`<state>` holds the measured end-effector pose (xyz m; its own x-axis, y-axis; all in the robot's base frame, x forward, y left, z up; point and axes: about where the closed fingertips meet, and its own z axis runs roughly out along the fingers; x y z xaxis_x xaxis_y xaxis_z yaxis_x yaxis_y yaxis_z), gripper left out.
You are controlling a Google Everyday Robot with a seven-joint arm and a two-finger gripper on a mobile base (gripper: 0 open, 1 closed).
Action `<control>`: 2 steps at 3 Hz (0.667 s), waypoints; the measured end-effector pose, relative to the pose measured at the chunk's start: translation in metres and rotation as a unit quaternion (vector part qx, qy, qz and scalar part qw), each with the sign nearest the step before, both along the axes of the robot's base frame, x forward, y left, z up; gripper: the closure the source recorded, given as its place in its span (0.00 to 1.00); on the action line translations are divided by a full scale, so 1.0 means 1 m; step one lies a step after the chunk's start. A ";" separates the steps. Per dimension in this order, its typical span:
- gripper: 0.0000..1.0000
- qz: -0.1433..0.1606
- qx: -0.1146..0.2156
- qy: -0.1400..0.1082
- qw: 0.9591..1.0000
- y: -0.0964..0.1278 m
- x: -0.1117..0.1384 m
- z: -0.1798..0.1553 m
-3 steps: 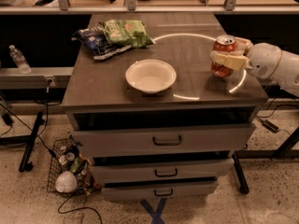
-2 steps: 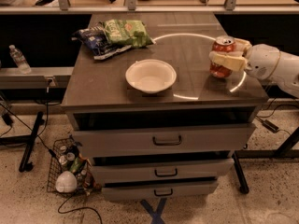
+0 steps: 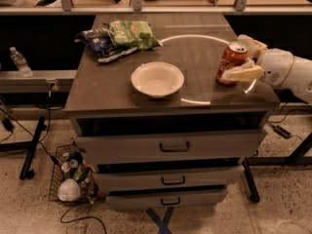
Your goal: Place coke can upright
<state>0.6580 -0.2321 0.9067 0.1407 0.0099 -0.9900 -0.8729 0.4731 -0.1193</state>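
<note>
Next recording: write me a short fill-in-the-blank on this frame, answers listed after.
The claw is open around the coke can, near the table's ___ edge as pictured.
The white bowl holds ___.
The chip bag overlapping the blue bag is ___.
Missing: right; nothing; green.

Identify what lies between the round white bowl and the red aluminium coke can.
Nothing: only bare brown tabletop, as the camera view shows. The gripper is open at the coke can, right of the white bowl.
</note>
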 end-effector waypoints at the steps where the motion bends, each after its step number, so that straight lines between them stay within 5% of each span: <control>1: 0.00 -0.039 -0.013 0.000 0.999 -0.024 -0.003 0.017; 2: 0.00 -0.124 -0.040 -0.028 0.991 -0.086 -0.018 0.082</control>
<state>0.6399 -0.3183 0.9887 0.1843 -0.1095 -0.9768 -0.7213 0.6599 -0.2101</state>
